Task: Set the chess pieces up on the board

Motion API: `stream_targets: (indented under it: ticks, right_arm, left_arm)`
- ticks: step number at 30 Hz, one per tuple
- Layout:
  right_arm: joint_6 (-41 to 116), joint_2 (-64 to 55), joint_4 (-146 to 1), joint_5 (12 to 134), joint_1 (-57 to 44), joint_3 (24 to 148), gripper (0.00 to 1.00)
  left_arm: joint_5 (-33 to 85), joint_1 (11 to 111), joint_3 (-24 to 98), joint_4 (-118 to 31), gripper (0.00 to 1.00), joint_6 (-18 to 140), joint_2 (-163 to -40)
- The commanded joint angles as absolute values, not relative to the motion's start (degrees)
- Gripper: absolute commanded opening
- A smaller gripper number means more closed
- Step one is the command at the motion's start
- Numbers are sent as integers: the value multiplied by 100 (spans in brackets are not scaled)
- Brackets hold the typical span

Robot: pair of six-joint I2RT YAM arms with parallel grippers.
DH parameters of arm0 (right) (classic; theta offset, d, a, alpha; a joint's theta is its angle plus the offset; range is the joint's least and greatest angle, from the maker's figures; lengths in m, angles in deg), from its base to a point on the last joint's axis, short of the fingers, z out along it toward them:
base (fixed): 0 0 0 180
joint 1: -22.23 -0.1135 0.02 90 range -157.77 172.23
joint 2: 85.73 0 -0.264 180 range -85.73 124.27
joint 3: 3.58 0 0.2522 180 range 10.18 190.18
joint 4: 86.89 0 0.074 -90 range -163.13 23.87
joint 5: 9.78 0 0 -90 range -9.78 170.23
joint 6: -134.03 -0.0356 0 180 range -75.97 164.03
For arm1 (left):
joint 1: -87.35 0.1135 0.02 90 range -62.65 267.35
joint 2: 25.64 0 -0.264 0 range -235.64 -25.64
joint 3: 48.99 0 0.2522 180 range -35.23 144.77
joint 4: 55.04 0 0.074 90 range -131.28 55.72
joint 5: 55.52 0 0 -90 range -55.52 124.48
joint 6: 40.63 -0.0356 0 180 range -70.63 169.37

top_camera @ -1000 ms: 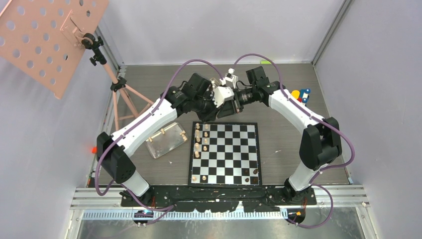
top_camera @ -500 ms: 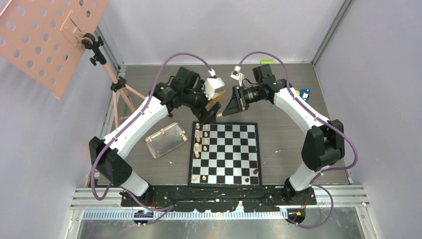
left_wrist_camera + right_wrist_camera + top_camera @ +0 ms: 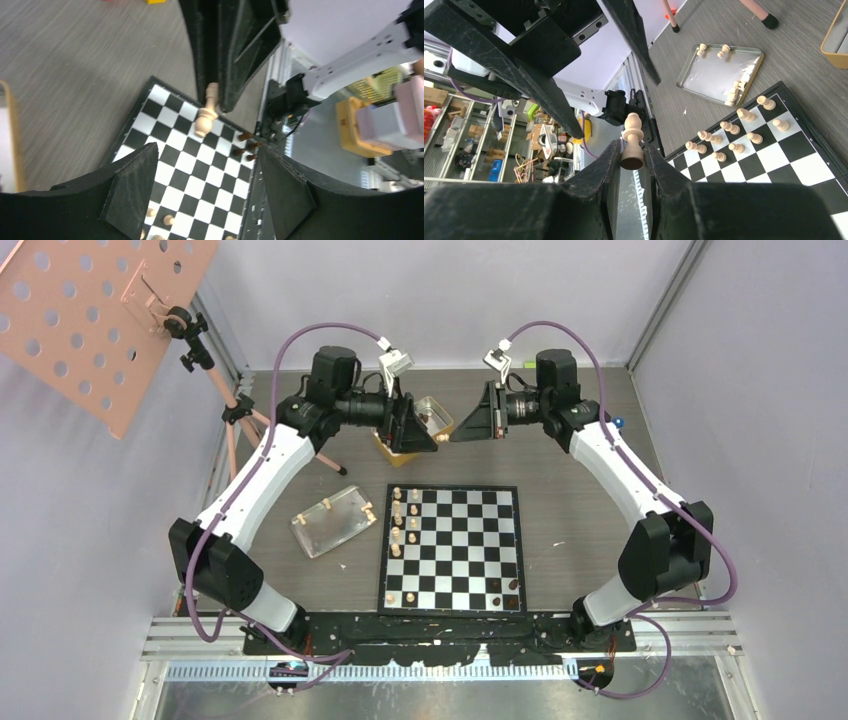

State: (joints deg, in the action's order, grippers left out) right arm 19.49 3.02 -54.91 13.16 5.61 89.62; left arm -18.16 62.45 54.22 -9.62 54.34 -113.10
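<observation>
**Arms part; pale piece rides in the right gripper**

Since a second ago both arms have risen and moved farther beyond the far edge of the board [image 3: 460,540]. The left gripper [image 3: 209,152] gapes, holding nothing. The right gripper [image 3: 631,155] pinches a pale chess piece [image 3: 632,132] aloft beyond the middle of the board's far edge. Only one end is gripped, so the piece may pivot or slip while descending and topple the pale pieces [image 3: 400,520] along the left edge.
</observation>
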Motion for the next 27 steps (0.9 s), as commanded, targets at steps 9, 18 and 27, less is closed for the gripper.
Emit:
stream_targets:
  ticks: [9,18,27]
  right_arm:
    - [-733,220,-8722,979,623,8328,1]
    - [-1052,207,-9201,966,625,8170,1]
    - [-1104,249,-9308,961,624,8104,1]
  left_arm:
    - [-2824,6318,5130,-2570,64,6807,-11285]
    - [-2860,6318,5134,-2903,55,7145,-11441]
    - [-2921,6318,5203,-3030,44,7301,-11596]
